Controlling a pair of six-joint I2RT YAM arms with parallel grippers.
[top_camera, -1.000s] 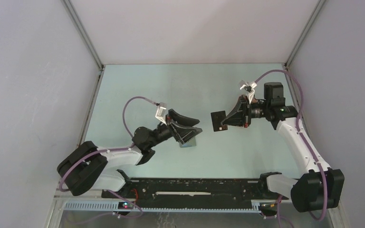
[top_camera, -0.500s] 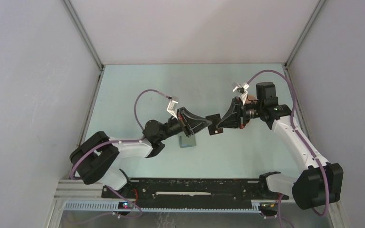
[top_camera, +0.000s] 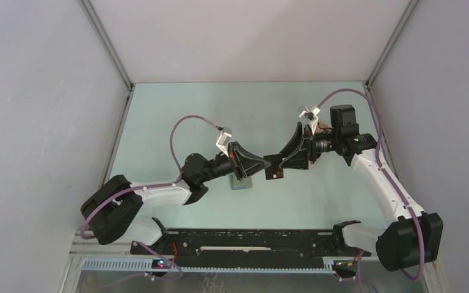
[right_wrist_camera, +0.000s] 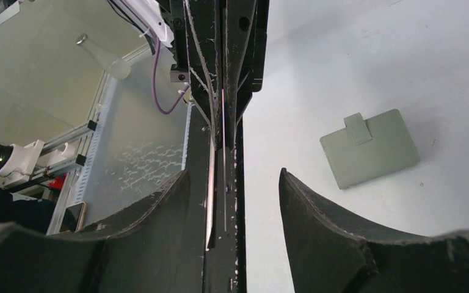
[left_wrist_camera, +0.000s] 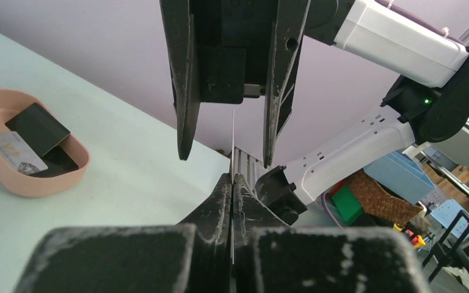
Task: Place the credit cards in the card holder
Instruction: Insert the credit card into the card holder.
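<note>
A black credit card (top_camera: 273, 173) hangs in mid-air between the two arms, above the table. My left gripper (top_camera: 268, 163) is shut on it; in the left wrist view the card (left_wrist_camera: 233, 137) is a thin edge rising from the pressed-together fingers (left_wrist_camera: 225, 195). My right gripper (top_camera: 279, 165) is open around the card's other end, its fingers (left_wrist_camera: 186, 91) apart on either side. The grey-green card holder (right_wrist_camera: 369, 148) lies closed on the table under the left gripper, partly hidden (top_camera: 242, 182). Three more credit cards, two black (left_wrist_camera: 36, 127) and one silvery (left_wrist_camera: 13, 152), lie in the pink tray.
The salmon-pink oval tray (left_wrist_camera: 49, 183) sits on the table near the right arm. Grey walls enclose the pale green table (top_camera: 177, 116) at left, back and right. The black rail (top_camera: 244, 241) with the arm bases runs along the near edge.
The left arm reached right to the card held by the right gripper and shut on it. The right gripper then opened. The card sank slightly toward the left.
</note>
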